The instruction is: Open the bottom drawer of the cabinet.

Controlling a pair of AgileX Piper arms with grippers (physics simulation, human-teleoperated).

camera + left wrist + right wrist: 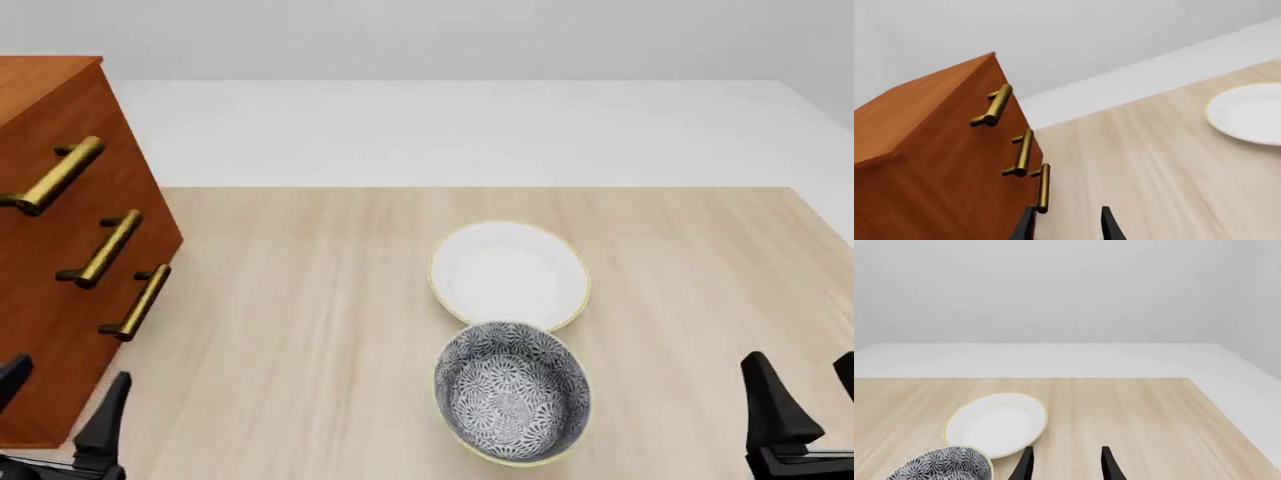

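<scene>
The cabinet (54, 100), a tall reddish-brown chest, stands at the table's left edge with three brass bar handles down its front. The bottom drawer (74, 345) looks flush with the front, and its handle (140, 300) is the lowest bar. My left gripper (60, 400) hangs open just in front of the cabinet's lower corner, touching nothing. In the left wrist view the lowest handle (1043, 187) sits just beyond one of the fingertips (1025, 224) of the left gripper (1066, 225). My right gripper (807, 395) is open and empty at the front right, as the right gripper (1066, 465) also shows.
A white plate (510, 272) lies mid-table, with a grey patterned bowl (514, 390) just in front of it. Both show in the right wrist view, the plate (996, 422) and the bowl (944, 465). The plate (1247, 112) also shows from the left wrist.
</scene>
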